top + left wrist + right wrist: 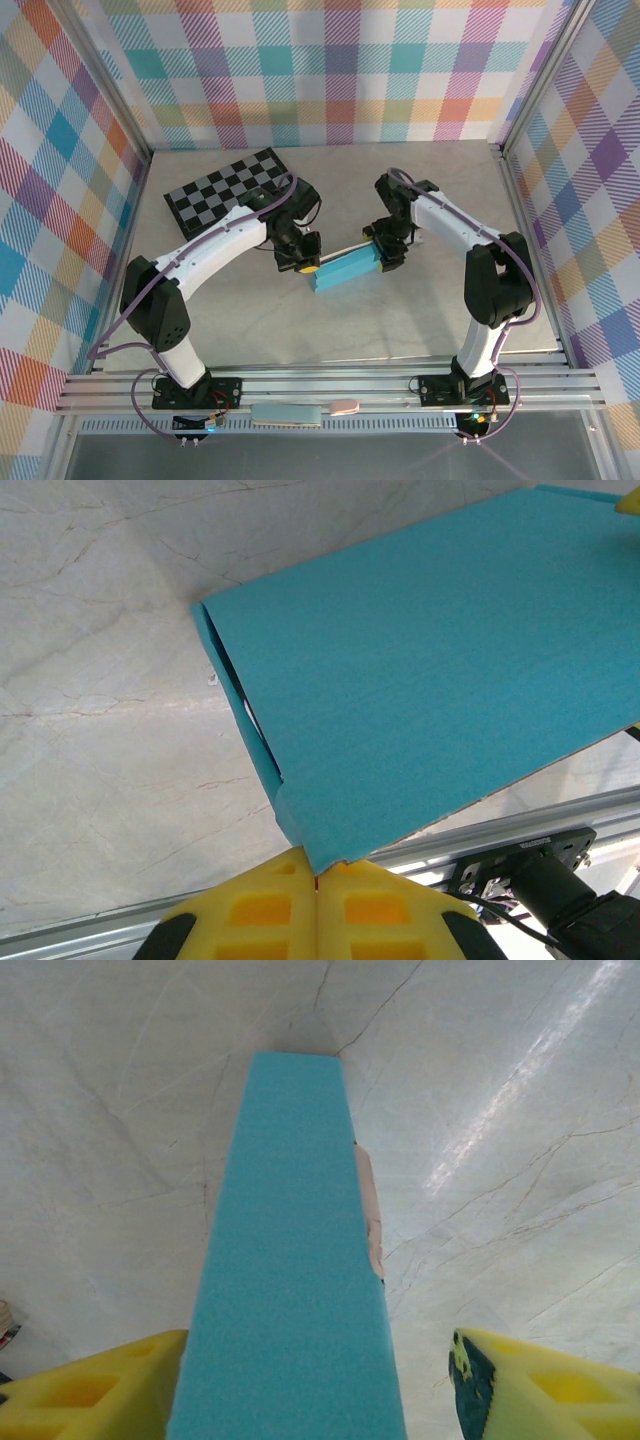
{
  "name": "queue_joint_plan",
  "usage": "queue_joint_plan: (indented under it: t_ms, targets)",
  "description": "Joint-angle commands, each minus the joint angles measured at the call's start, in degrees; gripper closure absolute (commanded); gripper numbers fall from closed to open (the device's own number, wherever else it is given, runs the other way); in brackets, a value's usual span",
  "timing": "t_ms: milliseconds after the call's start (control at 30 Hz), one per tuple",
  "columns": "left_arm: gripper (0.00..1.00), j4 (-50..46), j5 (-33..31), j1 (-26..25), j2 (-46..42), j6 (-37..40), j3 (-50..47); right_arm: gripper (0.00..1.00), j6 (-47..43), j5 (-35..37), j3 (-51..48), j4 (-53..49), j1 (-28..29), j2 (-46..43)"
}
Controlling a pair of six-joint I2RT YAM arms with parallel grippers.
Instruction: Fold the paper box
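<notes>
The paper box [345,270] is a turquoise box with depth in the middle of the table, held between my two arms. My left gripper [303,266] is at its left end. In the left wrist view the yellow fingers [250,910] are shut on the near corner of the paper box [430,680], whose open end shows a dark slit. My right gripper [385,252] is at the box's right end. In the right wrist view the paper box [290,1260] runs between the open jaws of my right gripper [315,1360]. The left finger lies against its side and the right finger [480,1380] stands clear of it.
A black-and-grey checkerboard [228,188] lies at the back left of the marble table [420,320]. An aluminium rail [330,385] runs along the near edge and carries both arm bases. Plaid walls close in the left, back and right sides.
</notes>
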Motion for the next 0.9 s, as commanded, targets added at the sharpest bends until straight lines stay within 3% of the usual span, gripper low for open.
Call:
queue_joint_plan:
  t_ms: [0,300,867]
  targets:
    - [1.00,3.70,2.28,-0.31,0.29,-0.56,-1.71,0.31,1.05,-3.80,3.14,-0.02,3.78,-1.16]
    - [1.00,3.52,2.13,0.47,0.90,0.57,-1.26,0.20,2.16,-0.61,4.46,0.11,5.66,-2.67]
    - [1.00,2.14,2.04,0.75,5.88,3.29,5.08,0.04,0.76,3.05,1.64,-1.05,1.74,-7.21]
